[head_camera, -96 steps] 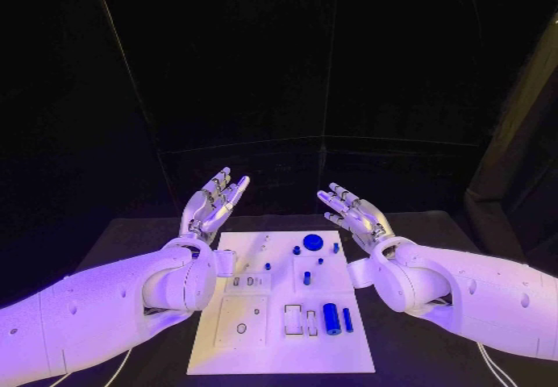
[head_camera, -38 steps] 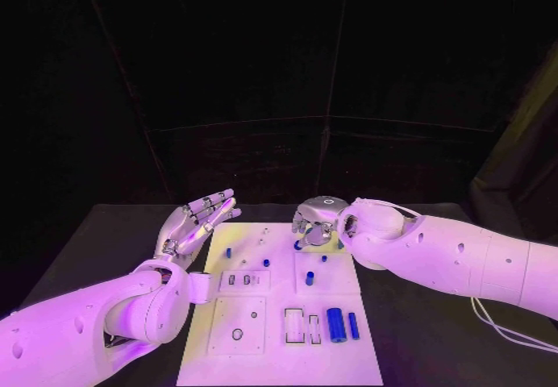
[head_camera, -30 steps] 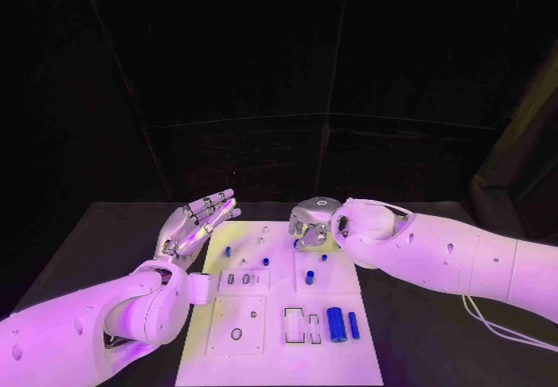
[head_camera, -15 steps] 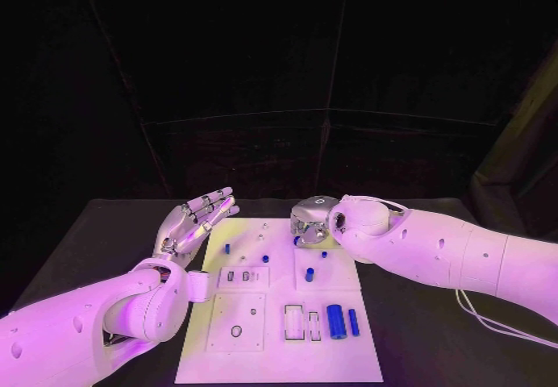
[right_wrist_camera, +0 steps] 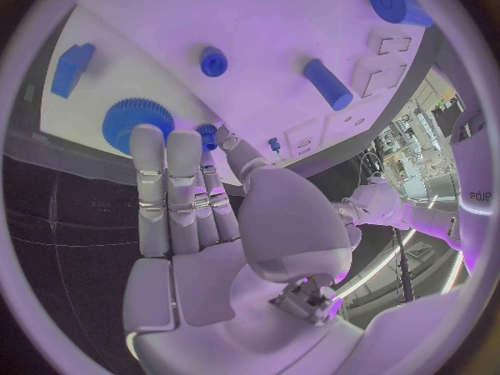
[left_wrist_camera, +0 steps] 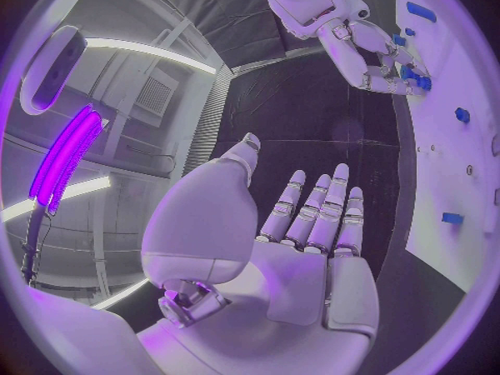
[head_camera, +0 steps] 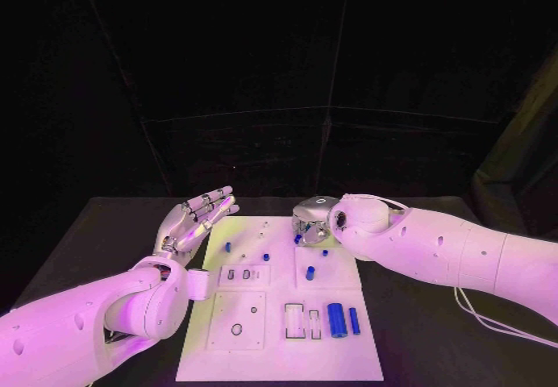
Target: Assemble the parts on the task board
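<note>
The white task board (head_camera: 279, 339) lies in the middle of the black table with several blue parts on it: a thick cylinder (head_camera: 334, 320), a thin rod (head_camera: 352, 321) and a peg (head_camera: 310, 273). My right hand (head_camera: 312, 219) hangs palm down over the board's far end. Its bent fingers (right_wrist_camera: 167, 183) reach to the edge of the blue gear (right_wrist_camera: 133, 121), and a small blue piece (right_wrist_camera: 207, 131) sits partly hidden beside the thumb. I see nothing held in it. My left hand (head_camera: 197, 218) hovers by the board's far left corner with its fingers spread and its palm (left_wrist_camera: 302, 283) bare.
Near the gear lie a blue block (right_wrist_camera: 73, 67), a round stud (right_wrist_camera: 213, 61), a short cylinder (right_wrist_camera: 328, 83) and a disc (right_wrist_camera: 396, 4). White recessed slots (head_camera: 300, 322) sit near the thick cylinder. Bare black table (head_camera: 430, 339) flanks the board.
The right hand has turned over and come down from a raised, palm-inward pose onto the board's far end. The left hand has sunk towards the board's left corner. Hardly anything moved in the last half second.
</note>
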